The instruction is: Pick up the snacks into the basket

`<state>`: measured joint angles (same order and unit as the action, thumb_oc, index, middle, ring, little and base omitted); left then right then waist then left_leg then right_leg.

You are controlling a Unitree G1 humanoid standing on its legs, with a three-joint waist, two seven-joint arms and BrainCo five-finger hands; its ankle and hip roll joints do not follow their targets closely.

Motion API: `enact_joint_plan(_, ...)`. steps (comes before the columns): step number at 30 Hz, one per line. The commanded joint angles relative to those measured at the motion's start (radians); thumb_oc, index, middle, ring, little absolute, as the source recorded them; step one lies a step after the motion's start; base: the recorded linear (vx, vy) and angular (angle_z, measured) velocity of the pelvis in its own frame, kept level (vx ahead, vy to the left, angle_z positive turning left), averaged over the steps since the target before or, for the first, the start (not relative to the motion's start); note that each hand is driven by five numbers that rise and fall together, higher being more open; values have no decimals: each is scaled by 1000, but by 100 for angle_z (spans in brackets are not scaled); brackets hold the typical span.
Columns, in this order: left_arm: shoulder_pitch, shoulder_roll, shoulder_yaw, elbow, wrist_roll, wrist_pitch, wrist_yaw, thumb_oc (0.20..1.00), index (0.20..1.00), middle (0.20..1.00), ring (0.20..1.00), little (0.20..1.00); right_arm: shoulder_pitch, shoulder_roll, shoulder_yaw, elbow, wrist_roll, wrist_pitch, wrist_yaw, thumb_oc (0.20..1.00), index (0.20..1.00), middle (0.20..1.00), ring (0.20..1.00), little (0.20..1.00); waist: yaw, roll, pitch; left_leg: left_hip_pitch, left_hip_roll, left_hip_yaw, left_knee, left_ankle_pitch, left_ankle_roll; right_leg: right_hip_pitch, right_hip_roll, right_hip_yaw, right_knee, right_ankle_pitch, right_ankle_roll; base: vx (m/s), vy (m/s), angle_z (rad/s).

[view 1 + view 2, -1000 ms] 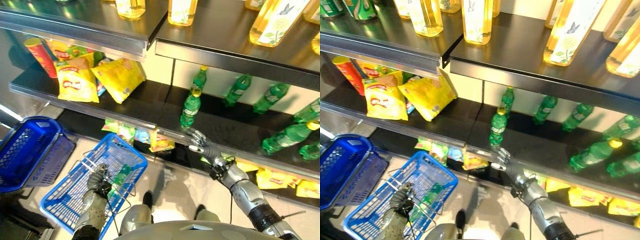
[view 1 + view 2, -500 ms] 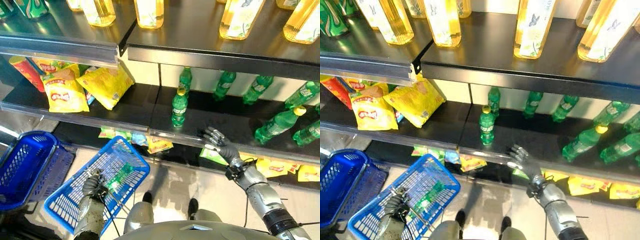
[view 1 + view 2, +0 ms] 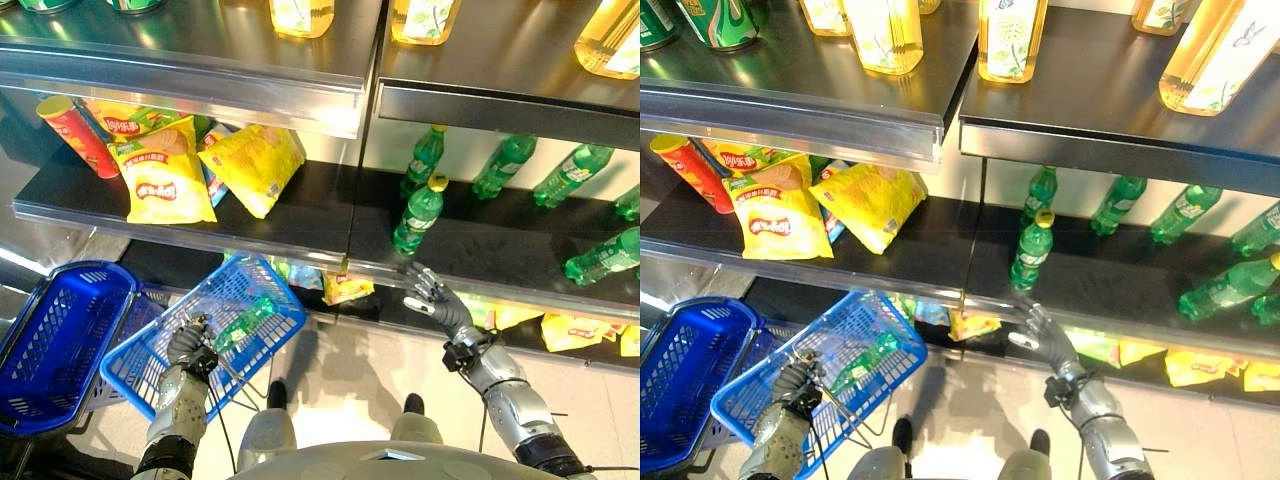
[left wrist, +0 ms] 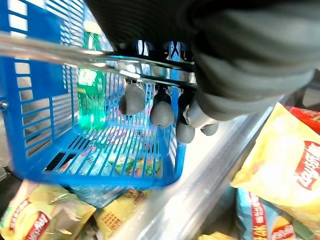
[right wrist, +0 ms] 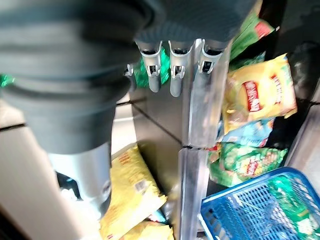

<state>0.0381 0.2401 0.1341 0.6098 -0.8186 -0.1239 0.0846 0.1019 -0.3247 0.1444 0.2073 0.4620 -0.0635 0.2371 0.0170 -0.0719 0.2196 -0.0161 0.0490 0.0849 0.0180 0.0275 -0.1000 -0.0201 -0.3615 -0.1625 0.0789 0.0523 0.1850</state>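
Note:
My left hand [image 3: 187, 346] is shut on the wire handle [image 4: 75, 56] of a blue basket [image 3: 262, 290] held low in front of the shelves. A green bottle [image 3: 243, 322] lies inside the basket. Yellow chip bags [image 3: 160, 186] and a red tube [image 3: 76, 134] sit on the middle shelf at the left. Small snack packs [image 3: 346, 290] lie on the bottom shelf behind the basket. More yellow packs [image 3: 570, 331] lie there on the right. My right hand [image 3: 433, 301] is open with straight fingers [image 5: 172, 75] at the front edge of the bottle shelf [image 3: 470, 285], holding nothing.
A second, darker blue basket [image 3: 50, 340] stands on the floor at the far left. Green bottles [image 3: 418, 214] stand on the right half of the middle shelf. Tall yellow bottles [image 3: 1012, 40] line the top shelf.
The camera has shifted, so the shelves sit further right. The basket in my left hand has risen a little towards the bottom shelf. My right hand stays open at the shelf edge.

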Motion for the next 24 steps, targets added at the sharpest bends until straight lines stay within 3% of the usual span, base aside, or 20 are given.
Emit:
enact_joint_plan(1, -40, 52, 42, -156, 31, -119, -44, 200, 200, 200, 200, 200, -25, -15, 17, -30, 42, -18, 34, 1000, 1000, 1000, 1000, 1000, 40, 0, -27, -12, -29, -38, -55, -1, 81, -31, -56, 43, -2, 162, 64, 26, 258, -14)
enact_joint_plan(3, -25, 55, 51, -169, 42, -115, -47, 200, 200, 200, 200, 200, -36, -6, 27, -20, 44, -12, 39, 1000, 1000, 1000, 1000, 1000, 56, -8, -26, 10, -51, -19, -74, -10, 96, -49, -73, 17, 9, 211, 65, 18, 241, -38)
enact_joint_plan(4, -23, 56, 52, -172, 45, -109, -49, 200, 200, 200, 200, 200, -46, -2, 33, -15, 46, -11, 40, 1000, 1000, 1000, 1000, 1000, 64, -3, -22, 13, -54, -16, -81, -6, 103, -56, -68, -10, 38, 193, 56, -21, 292, -61)
enact_joint_plan(5, -21, 63, 46, -180, 57, -105, -58, 200, 200, 200, 200, 200, -49, 0, 43, -18, 53, -9, 50, 1000, 1000, 1000, 1000, 1000, 64, 6, -10, 15, -58, -21, -90, 5, 118, -56, -12, -12, 130, 121, 31, -28, 215, -52)
enact_joint_plan(6, -22, 63, 47, -180, 57, -105, -57, 200, 200, 200, 200, 200, -50, 0, 43, -18, 53, -9, 50, 1000, 1000, 1000, 1000, 1000, 64, 6, -13, 11, -57, -20, -90, 7, 118, -60, -11, -11, 129, 123, 30, -9, 247, -36)
enact_joint_plan(7, -25, 66, 35, -185, 59, -103, -71, 200, 200, 200, 200, 200, -47, -1, 44, -18, 56, -12, 55, 1000, 1000, 1000, 1000, 1000, 56, 14, -8, 5, -63, -32, -98, 23, 129, -58, 144, 23, 164, -13, -16, 4, 102, -10)
enact_joint_plan(8, -25, 66, 35, -185, 59, -103, -71, 200, 200, 200, 200, 200, -47, -1, 44, -18, 56, -12, 55, 1000, 1000, 1000, 1000, 1000, 57, 15, -10, 3, -61, -31, -99, 24, 129, -60, 146, 23, 161, -11, -17, 27, 127, 4)
enact_joint_plan(10, -25, 59, 14, -184, 69, -98, -72, 200, 200, 200, 200, 200, -42, -11, 55, -29, 52, -23, 53, 1000, 1000, 1000, 1000, 1000, 46, 14, -17, 1, -77, -39, -101, 36, 135, -72, 276, 35, 168, -69, -60, 47, 59, 19)
enact_joint_plan(11, -21, 43, 16, -199, 70, -99, -67, 200, 200, 200, 200, 200, -38, -14, 57, -43, 63, -23, 55, 1000, 1000, 1000, 1000, 1000, 48, 7, -20, 0, -95, -38, -104, 42, 133, -64, 321, 13, 119, -63, -95, 37, 42, 44)
enact_joint_plan(16, -7, 4, 8, -196, 53, -88, -71, 200, 200, 200, 200, 200, -45, -36, 59, -50, 18, -43, 27, 1000, 1000, 1000, 1000, 1000, 47, 19, -17, 7, -109, -51, -72, 26, 115, -11, 340, 18, 10, -52, -114, 45, -17, 40)
enact_joint_plan(19, 3, -17, -1, -207, 37, -87, -75, 200, 200, 200, 200, 200, -65, -52, 58, -68, -4, -53, 7, 1000, 1000, 1000, 1000, 1000, 51, 23, 4, -41, -108, -51, 61, -15, 95, 4, 307, -6, -18, -28, -111, -6, 21, 16)
enact_joint_plan(21, 1, -27, -11, -206, 23, -87, -74, 200, 200, 200, 200, 200, -82, -65, 70, -71, -29, -50, 3, 1000, 1000, 1000, 1000, 1000, 56, 18, 8, -72, -66, -73, 71, -8, 70, 7, 286, -4, -21, -27, -101, 7, 106, 4)
enact_joint_plan(22, 5, -34, -14, -217, 16, -84, -68, 200, 200, 200, 200, 200, -83, -73, 71, -86, -37, -45, 6, 1000, 1000, 1000, 1000, 1000, 52, 15, -2, -77, 2, -67, 42, 16, 54, 3, 264, -4, -13, -36, -88, 24, 124, 2)
enact_joint_plan(23, 6, -34, -14, -217, 16, -84, -67, 200, 200, 200, 200, 200, -83, -73, 71, -86, -37, -44, 6, 1000, 1000, 1000, 1000, 1000, 52, 16, -2, -75, 2, -67, 41, 16, 54, 3, 264, -4, -11, -37, -88, 22, 157, -2)
enact_joint_plan(24, 1, -34, -17, -225, 17, -86, -59, 200, 200, 200, 200, 200, -81, -77, 66, -95, -37, -48, -1, 1000, 1000, 1000, 1000, 1000, 46, 18, -3, -81, 63, -49, 24, 47, 40, -6, 248, -10, 3, -50, -84, -1, 128, -2)
